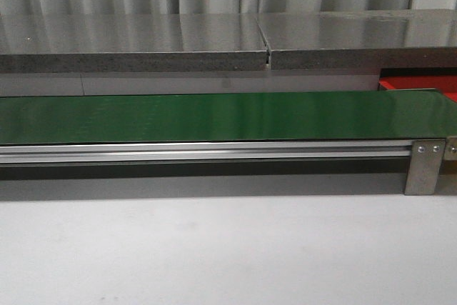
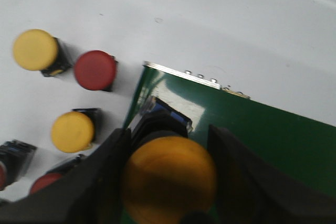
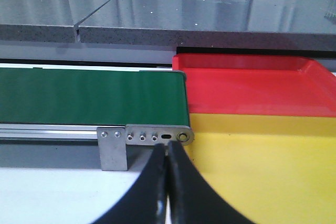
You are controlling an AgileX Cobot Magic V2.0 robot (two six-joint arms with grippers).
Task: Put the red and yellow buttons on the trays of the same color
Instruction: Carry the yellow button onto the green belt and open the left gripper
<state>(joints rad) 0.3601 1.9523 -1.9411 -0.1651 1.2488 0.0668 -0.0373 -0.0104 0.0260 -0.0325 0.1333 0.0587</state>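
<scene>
Gripping yellow button (image 2: pixel 169 179), left tool (image 2: pixel 170 182) above green belt (image 2: pixel 273 135).

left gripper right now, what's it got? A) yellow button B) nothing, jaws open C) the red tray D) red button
A: in the left wrist view the left gripper has its fingers closed either side of a yellow button, held over the end of the green belt, with the loose buttons lying on the white table.
</scene>
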